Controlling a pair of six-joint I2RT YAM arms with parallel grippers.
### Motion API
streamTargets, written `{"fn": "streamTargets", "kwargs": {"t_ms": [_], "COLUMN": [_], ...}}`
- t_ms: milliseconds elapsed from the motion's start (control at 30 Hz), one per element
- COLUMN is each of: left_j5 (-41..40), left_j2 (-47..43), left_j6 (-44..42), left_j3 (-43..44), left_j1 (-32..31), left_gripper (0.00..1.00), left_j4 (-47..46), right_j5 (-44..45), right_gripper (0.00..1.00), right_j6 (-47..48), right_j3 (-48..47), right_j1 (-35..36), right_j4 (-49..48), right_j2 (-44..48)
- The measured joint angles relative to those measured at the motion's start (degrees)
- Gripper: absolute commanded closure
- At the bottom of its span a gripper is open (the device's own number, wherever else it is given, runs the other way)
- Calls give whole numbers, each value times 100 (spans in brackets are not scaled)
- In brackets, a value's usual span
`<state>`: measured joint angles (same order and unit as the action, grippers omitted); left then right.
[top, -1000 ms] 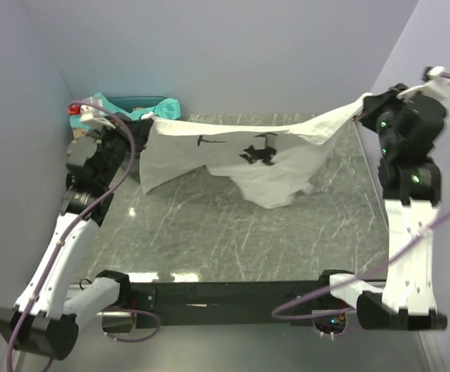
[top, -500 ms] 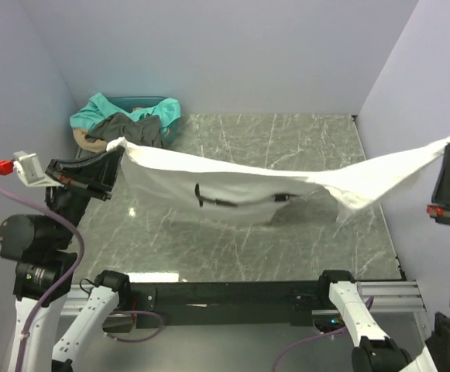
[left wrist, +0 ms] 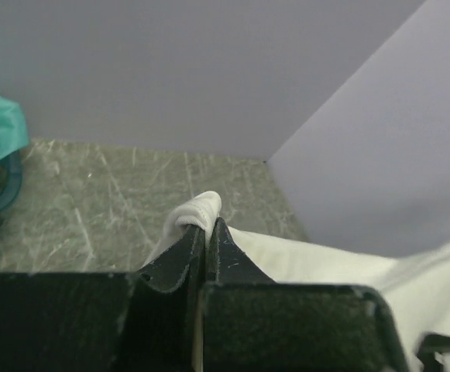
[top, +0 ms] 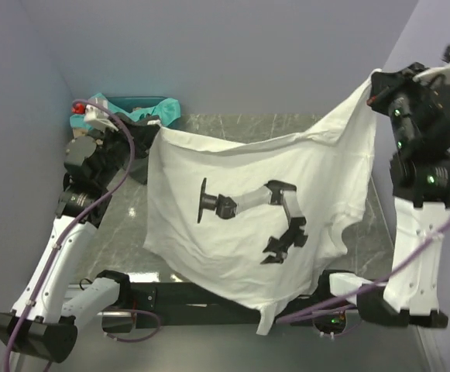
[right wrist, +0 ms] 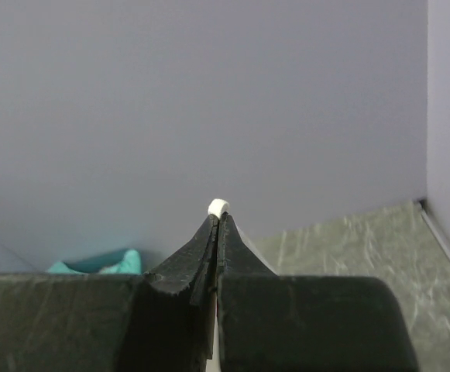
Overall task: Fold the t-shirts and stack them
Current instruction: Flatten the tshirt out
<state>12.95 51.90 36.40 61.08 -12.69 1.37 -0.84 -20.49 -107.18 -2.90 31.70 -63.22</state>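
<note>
The left claw [left wrist: 207, 226] is pinched tight on a small roll of white cloth, and the right claw [right wrist: 216, 219] is likewise closed, with a nub of white fabric poking out above its tips. Between them the white t-shirt [top: 248, 194] hangs spread open like a sheet. Its held edge runs left to right across the far half of the worktop [top: 120, 221] and rises toward the right claw, which sits higher. Its long axis falls from that edge toward the near side, where the lowest corner drapes past the black rail [top: 178, 294] between the arm bases. The black-and-grey print [top: 255, 221] faces up at the overhead camera and lies roughly crosswise on the cloth. The teal t-shirt [top: 135, 113] is bunched in the far-left corner, behind the left arm. Half a second ago both arms were drawn back and wide, and the shirt sagged as a narrow band with the print mostly folded away. A second ago it hung crumpled, its bottom at mid-worktop; now it is open and reaches the near edge.
</note>
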Motion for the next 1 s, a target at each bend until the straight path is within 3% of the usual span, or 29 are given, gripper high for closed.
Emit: {"fn": "streamTargets", "kwargs": {"t_ms": [133, 267, 500, 667, 1000], "left_j5": [-90, -90, -216, -208, 195], "left_j2": [293, 173, -994, -1917, -2299], "left_j6": [-31, -35, -39, -33, 28], "left_j3": [0, 0, -205, -192, 85], "left_j1": [0, -20, -337, -402, -407], "left_gripper": [99, 99, 99, 99, 99], "left_j4": [13, -24, 28, 70, 192], "right_j5": [98, 184, 387, 350, 74], "right_gripper": [100, 100, 100, 100, 100], "right_j6": [92, 205, 352, 365, 343], "right_j3": [-9, -271, -162, -780, -1668], "right_j1": [0, 0, 0, 0, 0], "right_j4": [50, 221, 184, 236, 260], "right_j2": [-695, -741, 691, 1609, 1937]}}
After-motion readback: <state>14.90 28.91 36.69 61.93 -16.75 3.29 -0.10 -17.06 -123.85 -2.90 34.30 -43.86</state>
